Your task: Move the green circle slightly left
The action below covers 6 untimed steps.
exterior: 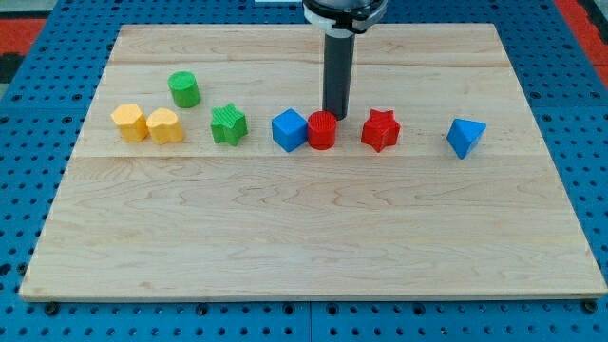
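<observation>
While the arm ends in a plain dark rod, claw: none shows, so whether it is open or shut and whether it holds anything cannot be told.
Tip: my tip rests on the pale wooden table just behind the red cylinder block, at or almost at its top edge; contact cannot be told.
Task block: the green circle, a short green cylinder block, stands toward the view's upper left, well apart from my tip.
Near it: a green star block lies just below and to its right; a yellow-orange hexagon-like block and a second yellow-orange rounded block sit side by side, touching, below and to its left.
Between tip and task block: a blue cube block touches the red cylinder block on the view's left.
View's right: a red star block near the red cylinder block, then a blue triangular block well apart.
</observation>
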### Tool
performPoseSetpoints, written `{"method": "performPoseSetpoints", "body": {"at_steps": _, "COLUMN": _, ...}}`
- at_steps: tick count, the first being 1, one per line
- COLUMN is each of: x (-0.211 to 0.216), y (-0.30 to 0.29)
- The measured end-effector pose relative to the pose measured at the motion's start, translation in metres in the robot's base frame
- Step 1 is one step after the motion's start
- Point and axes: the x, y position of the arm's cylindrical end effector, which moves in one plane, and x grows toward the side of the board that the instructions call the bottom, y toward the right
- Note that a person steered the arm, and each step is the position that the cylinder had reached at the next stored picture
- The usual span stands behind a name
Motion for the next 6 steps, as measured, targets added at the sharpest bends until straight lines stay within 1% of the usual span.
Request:
{"method": "performPoseSetpoints", "body": {"at_steps": 1, "x": -0.032, "y": -0.049}}
{"method": "performPoseSetpoints", "body": {"at_steps": 2, "x": -0.045, "y": -0.114}}
{"method": "performPoseSetpoints", "body": {"at_steps": 3, "x": -0.022, "y": -0.174}}
{"method": "performPoseSetpoints", "body": {"at_steps": 4, "x": -0.035, "y": -0.243}}
{"method": "performPoseSetpoints", "body": {"at_steps": 5, "x": -0.059, "y": -0.266}}
{"method": "performPoseSetpoints", "body": {"at_steps": 6, "x": -0.071, "y": -0.303}}
